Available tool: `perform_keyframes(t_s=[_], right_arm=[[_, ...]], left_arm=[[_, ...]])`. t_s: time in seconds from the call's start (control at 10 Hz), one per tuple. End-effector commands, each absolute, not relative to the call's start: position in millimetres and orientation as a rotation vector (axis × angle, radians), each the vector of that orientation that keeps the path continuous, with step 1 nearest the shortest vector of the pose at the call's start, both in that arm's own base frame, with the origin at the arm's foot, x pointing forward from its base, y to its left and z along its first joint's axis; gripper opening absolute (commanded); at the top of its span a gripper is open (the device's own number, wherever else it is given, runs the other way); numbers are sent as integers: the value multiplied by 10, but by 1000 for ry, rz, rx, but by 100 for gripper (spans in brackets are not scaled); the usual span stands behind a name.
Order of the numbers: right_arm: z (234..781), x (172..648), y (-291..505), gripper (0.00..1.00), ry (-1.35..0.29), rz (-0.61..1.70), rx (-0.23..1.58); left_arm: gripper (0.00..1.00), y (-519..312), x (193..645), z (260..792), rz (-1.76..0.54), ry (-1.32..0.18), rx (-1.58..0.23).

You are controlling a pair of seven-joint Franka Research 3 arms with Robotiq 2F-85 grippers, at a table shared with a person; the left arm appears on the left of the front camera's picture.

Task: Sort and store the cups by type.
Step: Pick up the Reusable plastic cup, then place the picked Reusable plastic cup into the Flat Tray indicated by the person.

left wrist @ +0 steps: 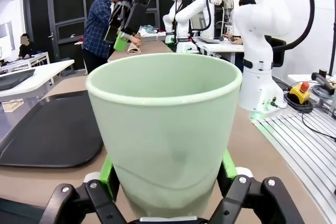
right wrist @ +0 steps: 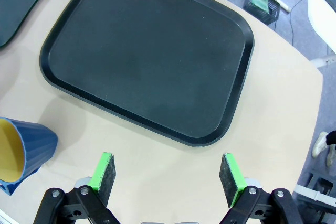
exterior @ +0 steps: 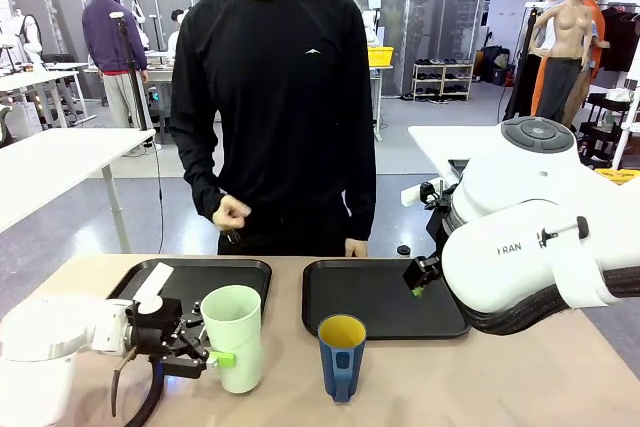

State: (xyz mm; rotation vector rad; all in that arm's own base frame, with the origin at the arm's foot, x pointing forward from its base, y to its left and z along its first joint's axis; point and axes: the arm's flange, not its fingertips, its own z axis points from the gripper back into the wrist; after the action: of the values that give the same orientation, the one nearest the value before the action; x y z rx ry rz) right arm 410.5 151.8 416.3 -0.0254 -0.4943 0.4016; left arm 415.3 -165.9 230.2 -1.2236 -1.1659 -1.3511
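The tall mint-green tumbler (exterior: 233, 335) stands upright on the table near its front edge. My left gripper (exterior: 205, 352) is shut on it from the left, and in the left wrist view the green pads (left wrist: 107, 174) press both sides of the tumbler (left wrist: 163, 129). To its right stands the shorter dark blue cup (exterior: 342, 355) with a yellow inside and a handle. My right gripper (exterior: 420, 277) hangs open and holds nothing above the near right part of the table. Its wrist view shows its open gripper (right wrist: 168, 174) and the blue cup (right wrist: 21, 153) at the lower left.
Two black trays lie side by side across the middle of the table: the left tray (exterior: 200, 277) with a white slip on it, and the right tray (exterior: 380, 297) (right wrist: 147, 61). A person stands at the far edge, one hand (exterior: 232, 212) raised in a fist.
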Motion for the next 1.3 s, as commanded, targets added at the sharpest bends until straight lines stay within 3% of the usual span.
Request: perform_keyframes(t_s=[0.0, 0.5, 0.6, 1.2], right_arm=[[4163, 4109, 1519, 100, -495, 402, -25], [4163, 4109, 1519, 100, -495, 402, -25], [4163, 4109, 1519, 100, -495, 402, -25], [4163, 4109, 1519, 100, -495, 402, -25]], left_arm=[[23, -1478, 4026, 2613, -1364, -1154, -1210], [23, -1131, 3932, 2776, -1375, -1171, -1165], [23, -1251, 4119, 2696, -1351, -1169, -1174], [23, -1251, 4119, 2696, -1351, -1169, -1174]])
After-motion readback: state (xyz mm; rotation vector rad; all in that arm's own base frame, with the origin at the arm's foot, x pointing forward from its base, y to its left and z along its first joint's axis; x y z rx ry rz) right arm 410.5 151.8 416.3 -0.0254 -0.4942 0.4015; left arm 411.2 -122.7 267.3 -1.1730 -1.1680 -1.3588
